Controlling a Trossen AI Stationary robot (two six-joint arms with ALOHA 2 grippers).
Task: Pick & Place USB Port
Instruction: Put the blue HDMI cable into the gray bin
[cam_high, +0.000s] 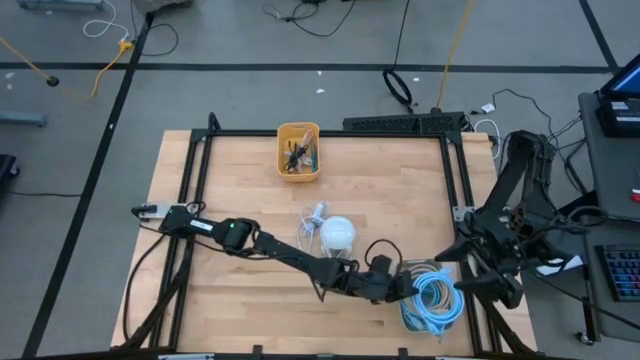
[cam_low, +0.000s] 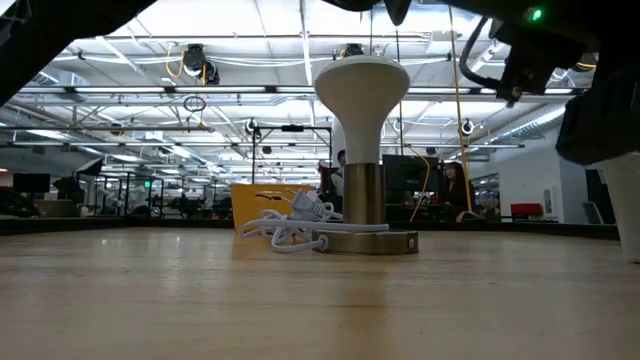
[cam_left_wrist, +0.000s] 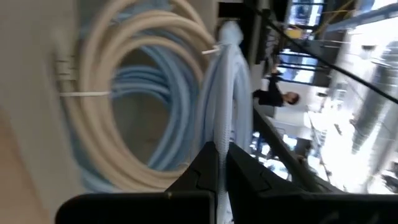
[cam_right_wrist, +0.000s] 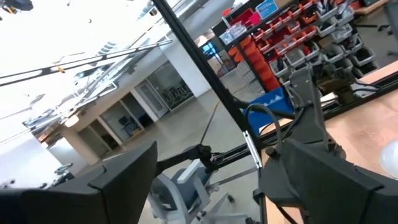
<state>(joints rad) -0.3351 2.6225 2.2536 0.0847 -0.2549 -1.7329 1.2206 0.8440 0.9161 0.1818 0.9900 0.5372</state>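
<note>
From overhead I see the wooden table (cam_high: 250, 210) with my left arm stretched low across it toward the near right corner, where a pile of coiled cables (cam_high: 436, 297) lies. The left gripper (cam_high: 408, 283) sits at that pile; only its wrist camera shows the fingers pinched together on a light blue cable (cam_left_wrist: 225, 93) beside a cream coil (cam_left_wrist: 118, 93). The right gripper (cam_high: 487, 285) waits folded at the table's right edge, fingers apart. The low camera shows the white lamp (cam_low: 362, 150) standing upright, a white cord (cam_low: 290, 228) bunched beside it, and the yellow bin (cam_high: 298, 151) behind.
</note>
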